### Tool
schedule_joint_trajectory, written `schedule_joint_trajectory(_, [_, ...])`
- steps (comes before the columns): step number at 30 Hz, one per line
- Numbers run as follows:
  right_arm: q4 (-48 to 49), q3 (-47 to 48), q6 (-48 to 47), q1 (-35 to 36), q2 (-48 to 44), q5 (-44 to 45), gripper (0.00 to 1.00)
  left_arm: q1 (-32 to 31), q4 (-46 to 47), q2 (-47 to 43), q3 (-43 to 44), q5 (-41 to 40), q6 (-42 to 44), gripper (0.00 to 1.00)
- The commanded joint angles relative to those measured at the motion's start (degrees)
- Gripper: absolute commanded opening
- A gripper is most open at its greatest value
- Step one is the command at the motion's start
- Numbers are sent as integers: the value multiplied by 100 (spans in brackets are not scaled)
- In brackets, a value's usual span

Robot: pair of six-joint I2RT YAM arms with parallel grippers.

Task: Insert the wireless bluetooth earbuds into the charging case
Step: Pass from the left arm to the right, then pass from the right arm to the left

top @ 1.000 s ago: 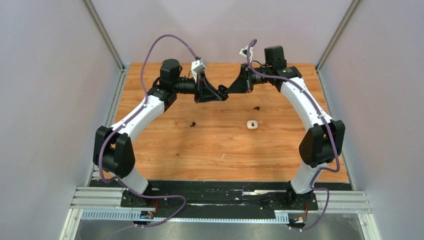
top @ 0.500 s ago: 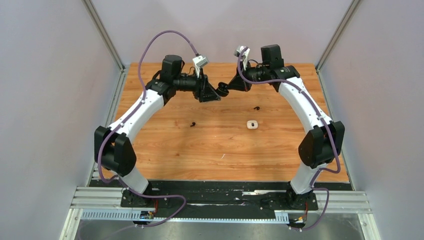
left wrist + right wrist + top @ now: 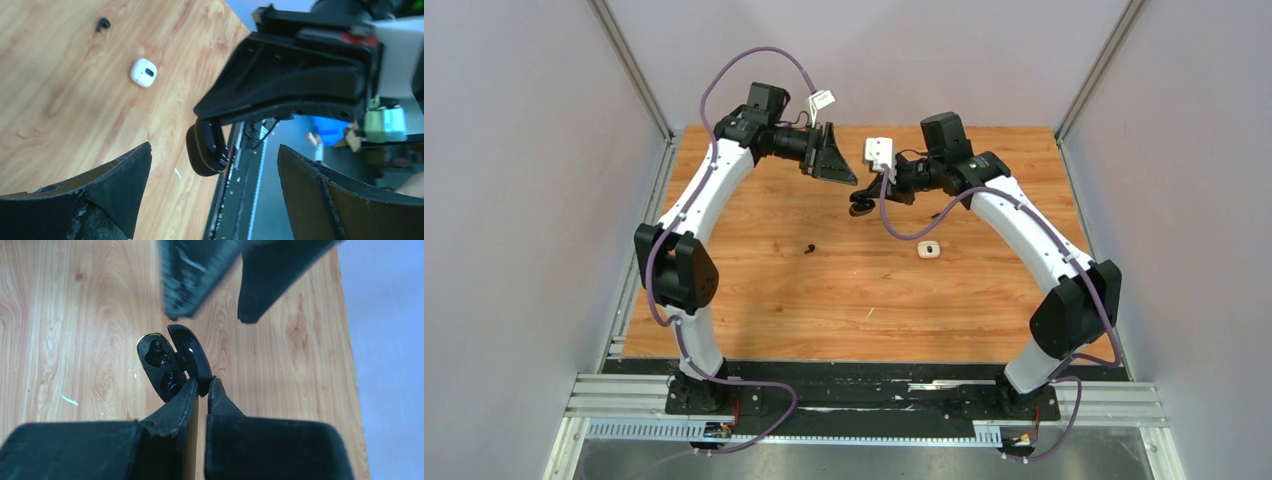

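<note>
Right wrist: left gripper blurred, cut off at top edge. Black case wells too dark and glossy to tell what's in them. Top view: black earbud just a speck — shape unreadable.

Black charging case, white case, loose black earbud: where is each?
black charging case (image 3: 160, 366): right wrist view, its open socketed half.
white case (image 3: 141, 71): left wrist view, middle of its top.
black earbud (image 3: 810, 248): top external view, its body.
</note>
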Motion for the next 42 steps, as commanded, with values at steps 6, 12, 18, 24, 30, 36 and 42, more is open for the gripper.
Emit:
schedule_joint_trajectory(6, [71,-219,-1040,329,-471,213,0,31,192,97,-320,847,-966,85])
schedule_joint_trajectory(12, [75,-172,-1130,442,-403,396,0,48,585,124,-758,1244,-1484,69])
schedule_joint_trajectory(18, [104,-129,-1114,516,-360,459,0,48,687,176,-853,1272,-1684,64])
schedule_joint_trajectory(24, [158,-102,-1056,573,-284,599,0,48,785,187,-934,1311,-1780,55])
schedule_joint_trajectory(30, [192,3,-982,591,-209,609,0,48,781,225,-971,1235,-1816,53])
schedule_joint_trajectory(36, [220,94,-902,618,-149,632,0,48,762,282,-962,1230,-1814,53])
schedule_joint_trajectory(42, [241,130,-885,619,-125,653,0,48,755,314,-968,1216,-1798,53])
